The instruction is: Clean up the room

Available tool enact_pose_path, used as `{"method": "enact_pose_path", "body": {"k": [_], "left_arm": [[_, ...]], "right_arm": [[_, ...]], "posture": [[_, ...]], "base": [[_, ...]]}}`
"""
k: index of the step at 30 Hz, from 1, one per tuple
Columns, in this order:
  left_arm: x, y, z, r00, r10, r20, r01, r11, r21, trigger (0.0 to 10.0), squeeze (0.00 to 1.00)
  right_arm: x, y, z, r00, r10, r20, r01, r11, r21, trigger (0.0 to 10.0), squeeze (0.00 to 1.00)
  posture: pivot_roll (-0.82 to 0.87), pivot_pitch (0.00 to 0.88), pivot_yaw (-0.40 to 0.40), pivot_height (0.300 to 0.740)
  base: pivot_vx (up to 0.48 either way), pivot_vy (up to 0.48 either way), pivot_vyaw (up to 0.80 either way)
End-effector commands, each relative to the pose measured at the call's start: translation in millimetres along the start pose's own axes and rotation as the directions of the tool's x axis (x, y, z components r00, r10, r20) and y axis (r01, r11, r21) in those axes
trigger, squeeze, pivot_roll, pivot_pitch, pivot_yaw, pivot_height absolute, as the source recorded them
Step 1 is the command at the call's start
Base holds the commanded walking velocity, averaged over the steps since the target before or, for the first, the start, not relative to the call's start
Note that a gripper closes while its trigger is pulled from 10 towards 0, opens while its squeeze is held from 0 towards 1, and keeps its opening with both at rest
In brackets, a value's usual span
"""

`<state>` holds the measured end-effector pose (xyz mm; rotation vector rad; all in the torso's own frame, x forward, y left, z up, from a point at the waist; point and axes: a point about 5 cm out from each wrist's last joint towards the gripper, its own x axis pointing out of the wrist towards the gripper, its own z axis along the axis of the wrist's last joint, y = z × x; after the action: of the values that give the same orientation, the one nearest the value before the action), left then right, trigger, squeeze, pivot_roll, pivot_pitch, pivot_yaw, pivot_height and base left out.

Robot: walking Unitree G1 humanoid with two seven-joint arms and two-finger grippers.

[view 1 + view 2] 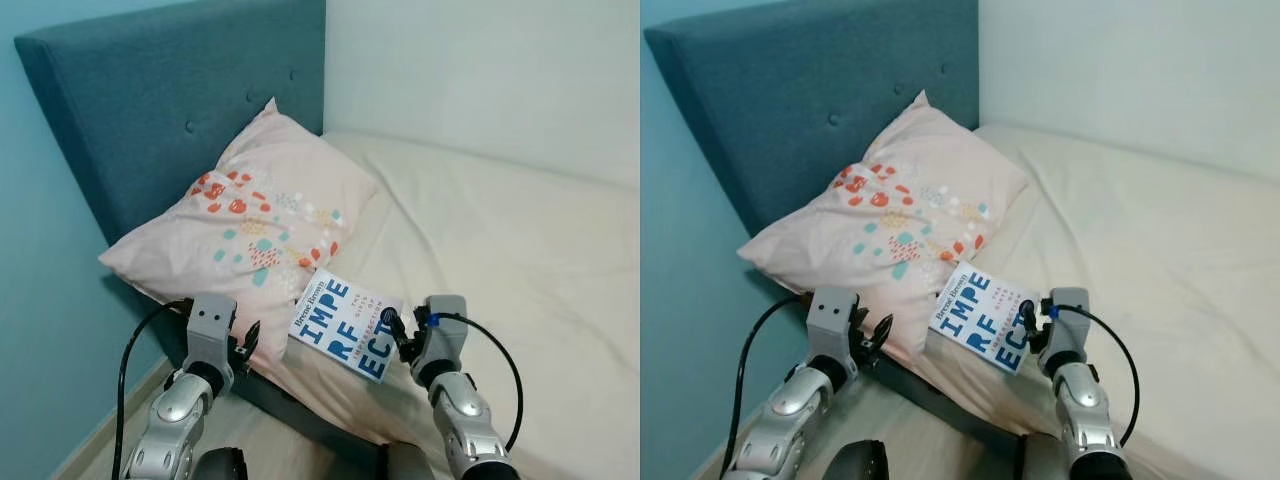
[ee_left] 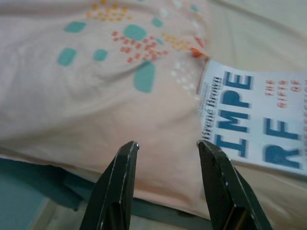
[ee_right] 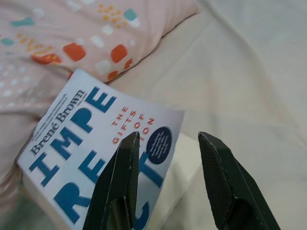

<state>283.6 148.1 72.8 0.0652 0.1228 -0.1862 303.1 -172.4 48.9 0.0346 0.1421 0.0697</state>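
Book [image 1: 343, 324] lies on the bed [image 1: 500, 230] against the pillow [image 1: 250, 220], not yet lifted; both tools, left [image 2: 168, 146] and right [image 3: 168, 139], hover spread.

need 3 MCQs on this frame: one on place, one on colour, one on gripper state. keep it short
1. Where does the book lie?
A. on the floor
B. on the bed, partly on the pillow's lower corner
C. leaning upright against the headboard

2. What colour is the headboard?
A. teal blue
B. white
C. brown

3. How is the right gripper?
A. shut on the book
B. shut on the pillow
C. open, just in front of the book

Answers: 1 B, the book's cover faces up on the cream bed with one edge over the pillow. 2 A, the padded panel behind the pillow is teal. 3 C, the right wrist view shows its fingers apart with nothing between them; the left gripper is open too.
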Motion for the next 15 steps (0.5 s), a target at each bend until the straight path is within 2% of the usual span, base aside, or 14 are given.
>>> {"method": "enact_pose_path", "body": {"k": [1, 7, 15], "left_arm": [[1.2, 0.9, -5, 1.000, 0.021, -0.019, -0.020, 1.000, 0.018, 10.0, 0.00], [0.4, -1.6, -12, 0.999, 0.022, -0.048, -0.022, 1.000, -0.009, 10.0, 0.00], [-1.2, -5.8, -15, 0.999, 0.015, -0.033, -0.015, 1.000, 0.009, 10.0, 0.00]], "right_arm": [[-1.8, 5.8, -4, 1.000, -0.003, -0.013, 0.003, 1.000, -0.019, 10.0, 0.00], [-8.2, 10.7, -15, 0.999, -0.016, -0.039, 0.016, 1.000, -0.016, 10.0, 0.00], [-11.4, 12.4, -18, 0.999, -0.030, -0.046, 0.030, 0.999, -0.016, 10.0, 0.00]], "posture": [[0.06, 0.000, -0.005, 0.625], [0.06, 0.000, -0.002, 0.650], [0.06, 0.000, 0.002, 0.685]], "base": [[0.000, 0.000, 0.00], [0.000, 0.000, 0.00], [0.000, 0.000, 0.00]]}}
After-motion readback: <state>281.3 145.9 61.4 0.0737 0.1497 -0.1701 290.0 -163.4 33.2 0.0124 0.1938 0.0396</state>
